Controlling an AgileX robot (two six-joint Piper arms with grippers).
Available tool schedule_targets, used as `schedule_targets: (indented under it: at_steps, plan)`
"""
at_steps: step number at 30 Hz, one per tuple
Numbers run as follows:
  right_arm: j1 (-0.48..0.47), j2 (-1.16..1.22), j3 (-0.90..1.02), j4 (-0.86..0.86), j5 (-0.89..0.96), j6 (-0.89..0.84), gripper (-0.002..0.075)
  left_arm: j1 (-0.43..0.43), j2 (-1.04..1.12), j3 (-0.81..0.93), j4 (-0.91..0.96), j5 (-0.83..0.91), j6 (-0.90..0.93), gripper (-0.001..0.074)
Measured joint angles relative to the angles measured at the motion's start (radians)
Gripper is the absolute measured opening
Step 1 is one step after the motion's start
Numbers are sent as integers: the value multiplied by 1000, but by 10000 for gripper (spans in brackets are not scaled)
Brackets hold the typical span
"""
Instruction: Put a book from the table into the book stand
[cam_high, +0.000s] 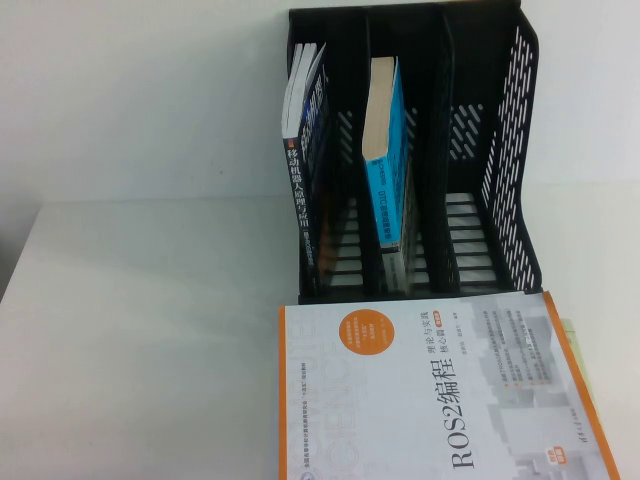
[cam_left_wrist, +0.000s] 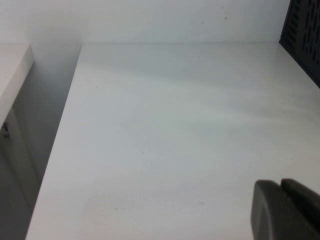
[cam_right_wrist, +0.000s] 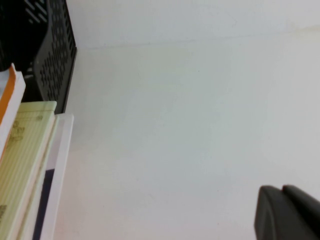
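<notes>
A black three-slot book stand (cam_high: 505, 150) stands at the back of the white table. Its left slot holds a dark book (cam_high: 303, 150), its middle slot a blue book (cam_high: 385, 150); the right slot is empty. A white and orange "ROS2" book (cam_high: 440, 390) lies flat on a stack in front of the stand; the stack's edges show in the right wrist view (cam_right_wrist: 25, 165). My left gripper (cam_left_wrist: 281, 187) is shut and empty over bare table left of the stand. My right gripper (cam_right_wrist: 282, 192) is shut and empty over bare table right of the stack. Neither gripper shows in the high view.
The stand's perforated wall shows in the left wrist view (cam_left_wrist: 302, 30) and the right wrist view (cam_right_wrist: 55, 65). The table's left edge (cam_left_wrist: 55, 145) drops off at a gap, beyond which is a white surface (cam_left_wrist: 12, 65) about as high. A white wall rises behind the table.
</notes>
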Motion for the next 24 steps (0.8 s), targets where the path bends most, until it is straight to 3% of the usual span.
schedule_targets:
  at_steps: [19, 24]
  plan:
    - [0, 0, 0, 0, 0, 2, -2, 0, 0, 0, 4, 0, 20, -2]
    - [0, 0, 0, 0, 0, 2, -2, 0, 0, 4, 8, -104, 32, -2]
